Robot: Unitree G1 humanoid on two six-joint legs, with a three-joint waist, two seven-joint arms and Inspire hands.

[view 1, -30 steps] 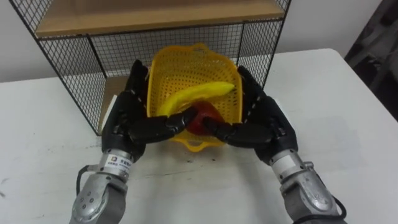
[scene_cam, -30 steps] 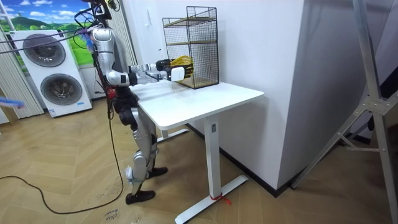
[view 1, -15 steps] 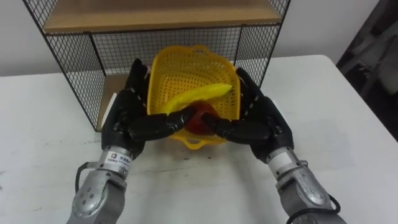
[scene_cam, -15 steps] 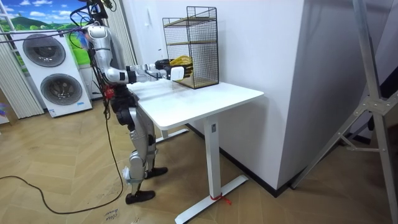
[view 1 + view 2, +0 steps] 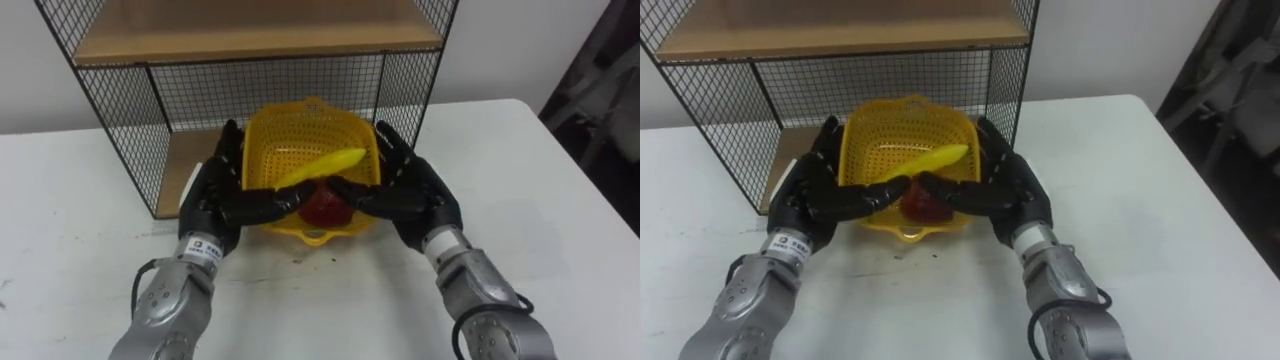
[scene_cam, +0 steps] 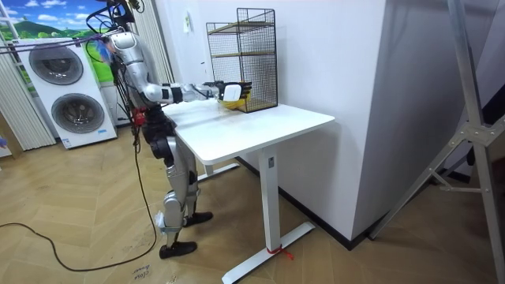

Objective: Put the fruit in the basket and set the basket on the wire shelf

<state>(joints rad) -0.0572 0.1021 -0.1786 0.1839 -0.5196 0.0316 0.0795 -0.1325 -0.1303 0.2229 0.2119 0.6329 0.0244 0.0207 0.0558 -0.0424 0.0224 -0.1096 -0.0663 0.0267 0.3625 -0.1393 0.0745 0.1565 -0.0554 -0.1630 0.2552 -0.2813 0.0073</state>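
Note:
A yellow perforated basket (image 5: pixel 290 135) holds a banana (image 5: pixel 322 164) and a red apple (image 5: pixel 323 206). My left hand (image 5: pixel 214 190) and right hand (image 5: pixel 417 188) clasp it from either side, fingers along the walls and thumbs hooked over the near rim. The basket is just above the white table (image 5: pixel 560 200), its far end at the open front of the wire shelf (image 5: pixel 120 110), level with the lower wooden board (image 5: pixel 183 165). In the room view I stand at the table's end with both arms stretched towards the wire shelf (image 6: pixel 243 55).
The shelf's upper wooden board (image 5: pixel 250 30) spans above the basket, with mesh walls on both sides and behind. The shelf stands against a white wall. Bare table lies to the right. Washing machines (image 6: pixel 59 91) stand at the room view's left.
Both hands have carried the basket forward and lower, from in front of the shelf to its lower opening. In the room view the arms have stretched further towards the shelf.

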